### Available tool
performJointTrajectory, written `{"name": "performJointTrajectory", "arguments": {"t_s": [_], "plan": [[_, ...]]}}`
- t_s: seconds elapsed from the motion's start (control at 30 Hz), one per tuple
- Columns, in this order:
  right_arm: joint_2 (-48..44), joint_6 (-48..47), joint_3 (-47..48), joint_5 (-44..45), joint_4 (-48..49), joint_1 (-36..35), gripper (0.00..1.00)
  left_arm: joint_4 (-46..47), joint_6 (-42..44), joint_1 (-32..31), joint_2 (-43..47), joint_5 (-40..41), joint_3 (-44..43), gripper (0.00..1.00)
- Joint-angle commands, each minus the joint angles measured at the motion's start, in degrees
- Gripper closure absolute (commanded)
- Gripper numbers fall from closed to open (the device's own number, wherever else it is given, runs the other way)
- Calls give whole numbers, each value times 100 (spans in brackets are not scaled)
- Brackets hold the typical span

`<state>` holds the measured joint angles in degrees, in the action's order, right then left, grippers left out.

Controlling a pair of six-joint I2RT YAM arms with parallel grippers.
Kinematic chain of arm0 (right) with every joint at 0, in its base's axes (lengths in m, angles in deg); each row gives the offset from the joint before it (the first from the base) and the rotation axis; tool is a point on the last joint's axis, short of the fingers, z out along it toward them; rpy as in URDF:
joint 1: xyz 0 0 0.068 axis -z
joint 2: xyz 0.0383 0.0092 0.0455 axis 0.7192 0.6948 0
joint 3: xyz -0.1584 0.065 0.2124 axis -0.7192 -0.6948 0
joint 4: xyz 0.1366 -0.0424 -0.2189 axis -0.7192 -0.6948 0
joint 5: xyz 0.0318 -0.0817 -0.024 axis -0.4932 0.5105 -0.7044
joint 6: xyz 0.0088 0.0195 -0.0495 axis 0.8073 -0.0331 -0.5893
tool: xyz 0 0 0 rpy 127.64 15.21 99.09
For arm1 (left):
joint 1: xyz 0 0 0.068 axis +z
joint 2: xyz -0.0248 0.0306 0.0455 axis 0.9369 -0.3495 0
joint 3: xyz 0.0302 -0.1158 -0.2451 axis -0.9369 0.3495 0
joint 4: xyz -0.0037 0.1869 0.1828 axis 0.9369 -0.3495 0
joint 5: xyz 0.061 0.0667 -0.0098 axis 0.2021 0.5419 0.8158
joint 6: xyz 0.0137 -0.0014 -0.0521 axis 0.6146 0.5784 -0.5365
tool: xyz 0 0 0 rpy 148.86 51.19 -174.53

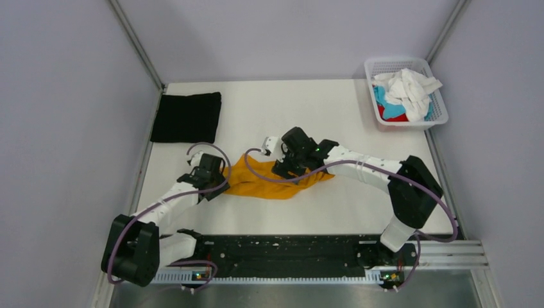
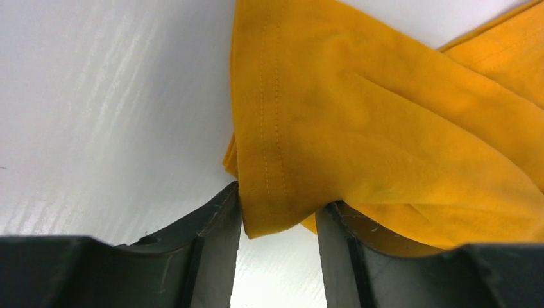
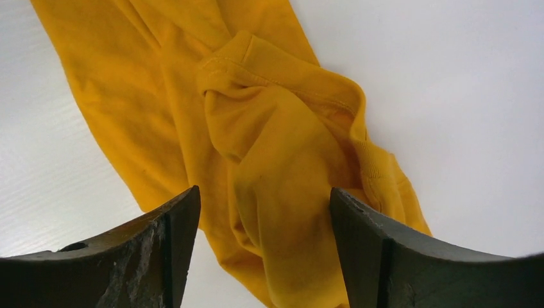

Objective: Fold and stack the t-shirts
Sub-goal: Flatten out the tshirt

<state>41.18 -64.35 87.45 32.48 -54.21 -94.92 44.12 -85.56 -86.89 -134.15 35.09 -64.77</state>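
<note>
A crumpled mustard-orange t-shirt (image 1: 269,184) lies in the middle of the table. My left gripper (image 1: 217,176) is at its left end. In the left wrist view the jaws (image 2: 279,206) stand partly apart, and a stitched hem of the shirt (image 2: 269,160) hangs between the tips. My right gripper (image 1: 289,168) is over the shirt's right part. In the right wrist view it (image 3: 264,200) is open wide, with a bunched fold and the ribbed collar (image 3: 282,70) between and beyond the fingers. A folded black t-shirt (image 1: 187,117) lies flat at the far left.
A white mesh basket (image 1: 442,110) at the far right corner holds white (image 1: 409,90), light-blue (image 1: 381,97) and red (image 1: 392,116) shirts. Grey walls close in the table on the left, right and back. The arm bases sit on a black rail at the near edge.
</note>
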Motion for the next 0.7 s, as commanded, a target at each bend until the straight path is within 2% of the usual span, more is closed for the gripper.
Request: {"name": "performJointTrajectory", "arguments": {"t_s": [0.0, 0.1, 0.17, 0.27, 0.33, 0.37, 0.43, 0.67], "plan": [[293, -449, 467, 29, -50, -36, 28, 76, -15, 85, -97, 323, -205, 51], [456, -511, 505, 87, -50, -29, 31, -17, 26, 128, -108, 443, -268, 52], [543, -514, 518, 121, -50, -29, 38, -40, 64, 147, -96, 535, -278, 53], [593, -502, 514, 278, -15, -31, 63, -65, 130, 178, -108, 454, -358, 72], [522, -457, 485, 377, 64, -34, 81, -180, 147, 179, -92, 388, -472, 96], [449, -441, 452, 421, 114, -29, 88, -269, 155, 180, -69, 375, -541, 100], [257, -334, 355, 570, 293, -29, 100, -513, 243, 179, 7, 326, -727, 100], [-1083, 700, -486, 1826, 1651, 61, 100, -1426, 427, 179, 720, 463, -1422, 100]]}}
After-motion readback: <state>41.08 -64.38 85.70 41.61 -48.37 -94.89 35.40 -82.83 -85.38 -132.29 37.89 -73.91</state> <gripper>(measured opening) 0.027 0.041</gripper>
